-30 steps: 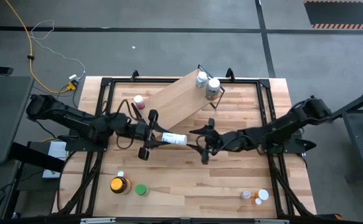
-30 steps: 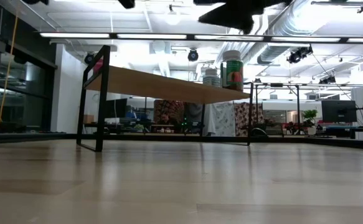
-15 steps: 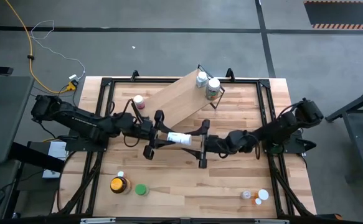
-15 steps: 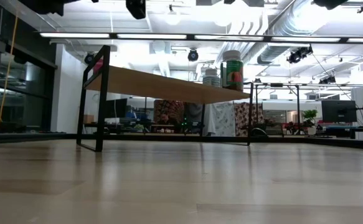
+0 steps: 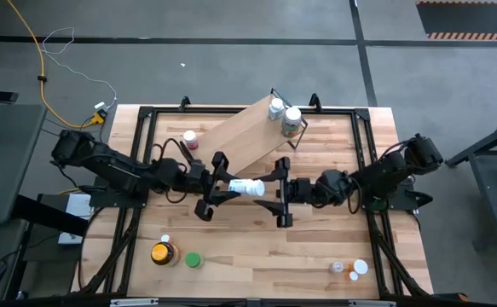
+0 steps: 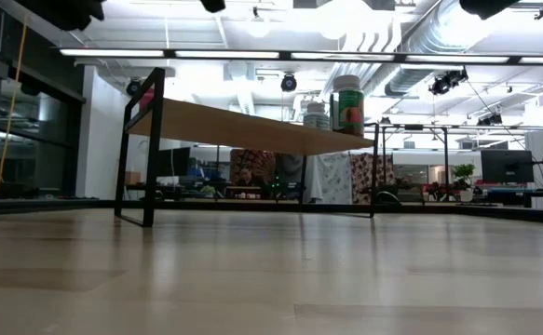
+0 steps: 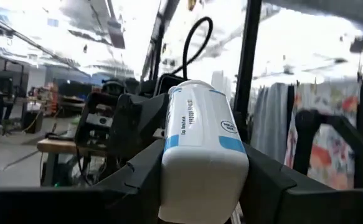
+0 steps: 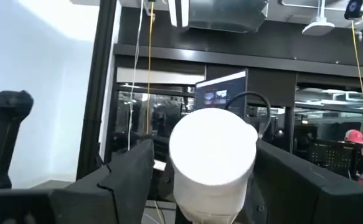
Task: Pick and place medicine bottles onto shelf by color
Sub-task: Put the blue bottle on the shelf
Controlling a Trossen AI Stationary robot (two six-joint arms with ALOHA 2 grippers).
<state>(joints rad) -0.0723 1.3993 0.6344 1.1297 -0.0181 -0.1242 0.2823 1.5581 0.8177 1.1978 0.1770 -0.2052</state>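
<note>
My left gripper is shut on a white bottle with a blue-banded label above the table's middle, also in the left wrist view. My right gripper is open. Its fingers stand on either side of the bottle's white cap end; I cannot tell whether they touch it. The light-wood shelf stands slantwise at the far side on black frame ends. A white bottle and a green-labelled bottle stand on its far right end. The low view shows both there. My left gripper pinches the bottle's base end between its two fingers. The fingers come level from the table's left and lie along the bottle. The bottle is lifted clear of the table and lies level, its cap end pointing toward the right arm.
A white-capped pink bottle stands by the shelf's left end. An amber jar with a yellow lid, a green bottle and a tiny white one stand near left. An orange and a white-capped bottle stand near right.
My left gripper has carried the white bottle a little toward the table's right, level and clear of the table. My right gripper has risen and turned level, and its open fingers now stand around the bottle's cap end.
</note>
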